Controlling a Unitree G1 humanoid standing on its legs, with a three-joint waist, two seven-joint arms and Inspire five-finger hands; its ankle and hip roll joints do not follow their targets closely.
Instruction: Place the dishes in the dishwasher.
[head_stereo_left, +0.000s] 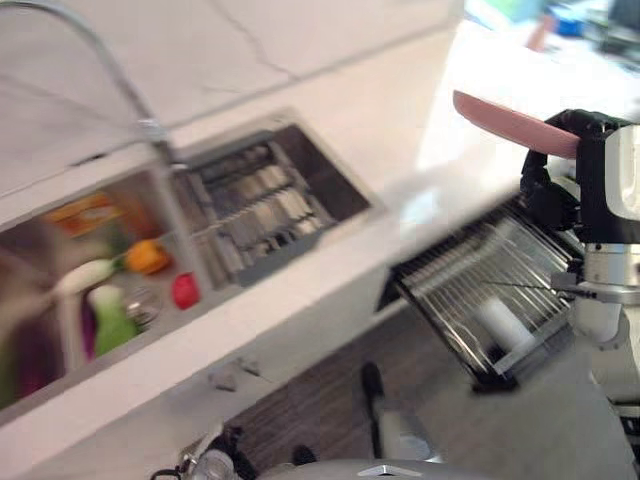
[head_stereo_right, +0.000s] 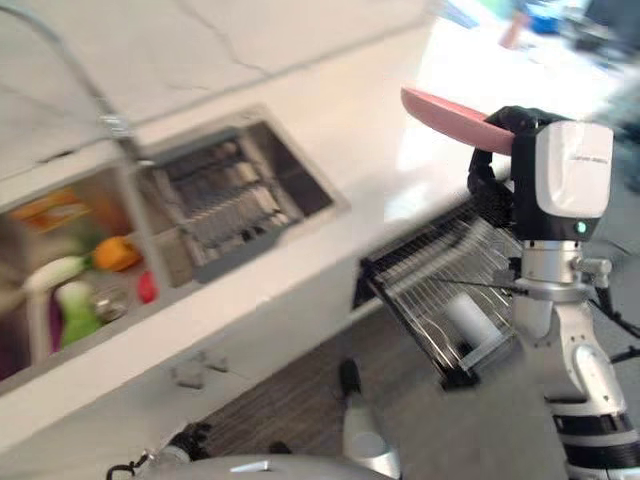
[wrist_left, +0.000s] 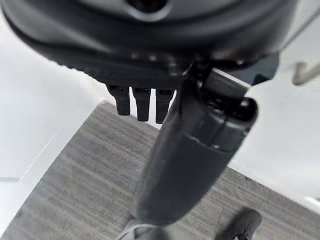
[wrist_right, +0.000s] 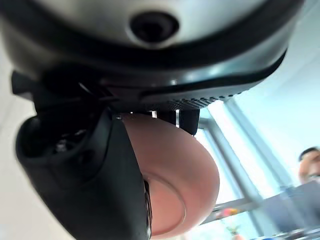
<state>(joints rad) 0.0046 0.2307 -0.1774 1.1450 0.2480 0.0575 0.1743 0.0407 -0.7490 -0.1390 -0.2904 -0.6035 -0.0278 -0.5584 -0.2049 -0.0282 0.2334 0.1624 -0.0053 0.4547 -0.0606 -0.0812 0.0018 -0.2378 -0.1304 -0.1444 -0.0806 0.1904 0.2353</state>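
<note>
A pink plate is held steeply tilted in the air, and my right hand is shut on its near edge, thumb lying across its face. It hangs above the pulled-out wire dishwasher rack, under the counter edge at the right. A white cup lies in that rack. My left hand hangs low over the grey floor, fingers relaxed and holding nothing.
The white counter runs diagonally with a steel sink set in it, holding a grey dish rack. A curved tap stands beside it. The left basin holds an orange item, a red item and a green vegetable.
</note>
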